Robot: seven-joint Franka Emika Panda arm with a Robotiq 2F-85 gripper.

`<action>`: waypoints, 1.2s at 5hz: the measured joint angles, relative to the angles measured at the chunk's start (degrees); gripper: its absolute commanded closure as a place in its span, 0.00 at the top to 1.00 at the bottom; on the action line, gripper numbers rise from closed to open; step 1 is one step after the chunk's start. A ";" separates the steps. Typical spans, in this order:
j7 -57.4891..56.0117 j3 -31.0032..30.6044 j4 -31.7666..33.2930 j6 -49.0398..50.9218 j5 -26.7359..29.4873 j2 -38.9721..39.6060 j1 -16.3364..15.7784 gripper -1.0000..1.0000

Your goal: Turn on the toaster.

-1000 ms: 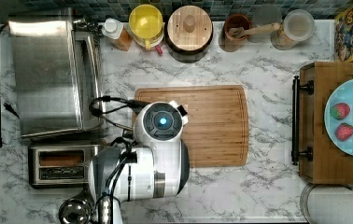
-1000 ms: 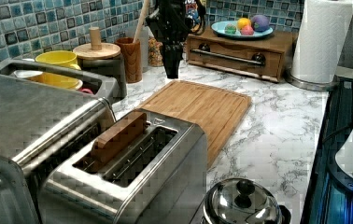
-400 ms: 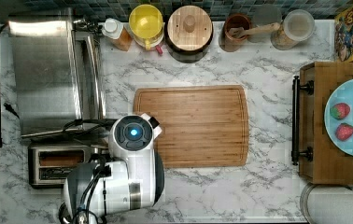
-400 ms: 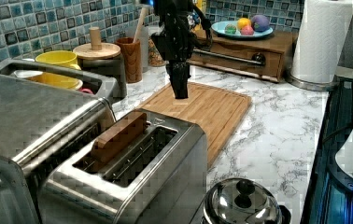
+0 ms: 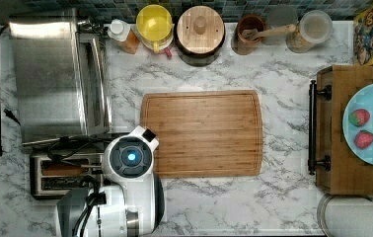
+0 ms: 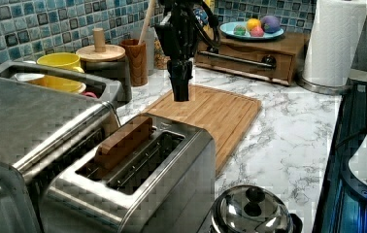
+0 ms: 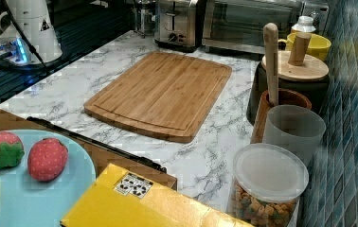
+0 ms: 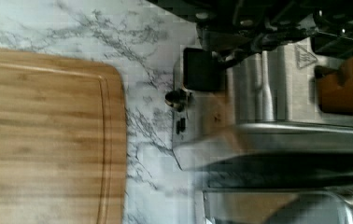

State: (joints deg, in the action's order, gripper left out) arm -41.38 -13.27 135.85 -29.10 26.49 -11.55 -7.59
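The toaster (image 5: pixel 44 174) is a small steel box at the top view's lower left, with a brown slice (image 6: pixel 121 143) standing in one slot. Its end face carries a black lever (image 8: pixel 201 69) with a small knob (image 8: pixel 177 98) beside it. My gripper (image 6: pixel 180 93) hangs fingers-down and shut, holding nothing, above the corner of the cutting board (image 6: pixel 210 109) nearest the toaster (image 6: pixel 172 194). It is a short way beyond the lever end and touches nothing. Seen from the top, my wrist (image 5: pixel 130 158) covers the toaster's right end.
The large toaster oven (image 5: pixel 56 74) stands right beside the toaster. A lidded steel pot (image 6: pixel 249 213) sits near the toaster's front. Jars and canisters (image 5: pixel 199 29) line the tiled back wall. A wooden stand with a fruit plate (image 5: pixel 372 128) and a paper towel roll (image 6: pixel 334 41) stand beyond the board.
My arm has travelled to the top view's left, from over the board to the toaster's lever end. In the left view the gripper has come lower and nearer the toaster.
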 measured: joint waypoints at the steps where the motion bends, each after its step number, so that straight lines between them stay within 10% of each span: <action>1: 0.00 -0.79 -0.11 -1.23 -0.64 0.55 -0.28 0.00; 6: 2.85 -1.30 -0.67 -3.33 -4.70 11.73 -0.90 0.00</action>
State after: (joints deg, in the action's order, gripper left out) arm -38.52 -14.58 135.18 -32.42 21.79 0.18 -8.49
